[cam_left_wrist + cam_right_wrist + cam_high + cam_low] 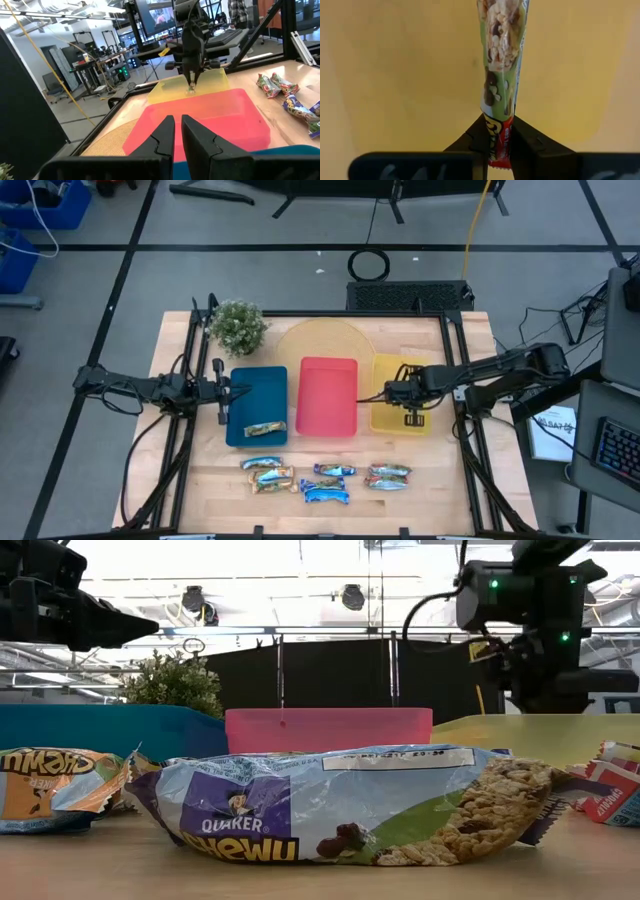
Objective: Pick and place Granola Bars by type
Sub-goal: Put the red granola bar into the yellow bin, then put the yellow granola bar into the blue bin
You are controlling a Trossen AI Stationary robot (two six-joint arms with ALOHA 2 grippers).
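My right gripper points down over the yellow tray and is shut on a granola bar with a clear and green wrapper and a red end. One tan bar lies flat in the blue tray. The red tray holds nothing. Several more bars lie in groups of two or three on the wood near the table's front edge; one of them fills the low view. My left gripper waits level at the blue tray's left side, shut with nothing between its fingers. My right gripper pinches the bar's red end between its two fingers, coming from above and pointing steeply down. The bar stretches out sideways from the fingers over the yellow tray's floor. Whether it touches the tray I cannot tell.
A small potted plant stands at the far left corner of the table. A round pale mat lies behind the red tray. Bare wood shows at the front left and front right of the bars.
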